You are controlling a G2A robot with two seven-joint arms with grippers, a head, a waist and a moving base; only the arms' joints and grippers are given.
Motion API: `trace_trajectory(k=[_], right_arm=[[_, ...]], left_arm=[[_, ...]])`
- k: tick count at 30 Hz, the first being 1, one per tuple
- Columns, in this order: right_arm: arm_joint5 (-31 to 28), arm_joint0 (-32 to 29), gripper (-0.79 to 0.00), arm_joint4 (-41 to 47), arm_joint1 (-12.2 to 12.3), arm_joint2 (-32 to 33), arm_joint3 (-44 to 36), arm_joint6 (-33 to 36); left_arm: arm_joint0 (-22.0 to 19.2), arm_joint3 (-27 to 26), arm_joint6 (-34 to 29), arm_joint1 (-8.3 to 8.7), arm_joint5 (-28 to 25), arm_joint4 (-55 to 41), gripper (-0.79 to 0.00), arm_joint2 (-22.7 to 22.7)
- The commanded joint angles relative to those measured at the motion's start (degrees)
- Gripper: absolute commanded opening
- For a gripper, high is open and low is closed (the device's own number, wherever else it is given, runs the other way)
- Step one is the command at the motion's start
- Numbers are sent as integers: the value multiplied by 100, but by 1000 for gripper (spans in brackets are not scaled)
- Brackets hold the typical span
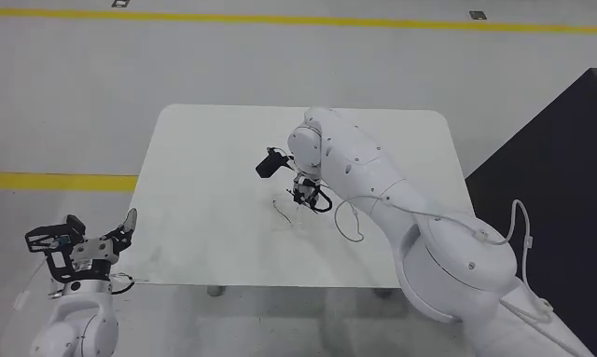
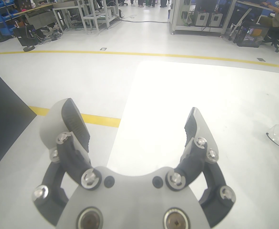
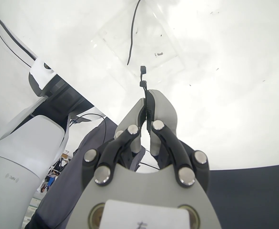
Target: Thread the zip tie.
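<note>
Two tools: right tool (image 3: 147,96) clamped on zip tie (image 3: 143,82), possibly near its head, above tabletop (image 1: 205,171); left tool (image 2: 132,117) spread wide, empty.

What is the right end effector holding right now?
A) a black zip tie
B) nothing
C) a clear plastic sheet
A: the right end effector is shut on the zip tie, whose end pokes out in front.
</note>
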Motion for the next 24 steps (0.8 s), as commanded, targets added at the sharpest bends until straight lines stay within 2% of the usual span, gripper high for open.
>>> trace_trajectory(k=[1,7,16,21,24], right_arm=[[-45,10,-785,43,-29,1,57,-45],[-257,74,-785,61,-86,-19,217,-258],[-242,56,-785,20,-198,-54,450,-243],[-311,60,-693,5,-247,-53,533,-311],[-382,65,-677,-23,-258,-57,608,-383]], left_arm=[[0,0,0,0,0,0,0,0],[0,0,0,0,0,0,0,0],[0,0,0,0,0,0,0,0],[0,0,0,0,0,0,0,0],[0,0,0,0,0,0,0,0]])
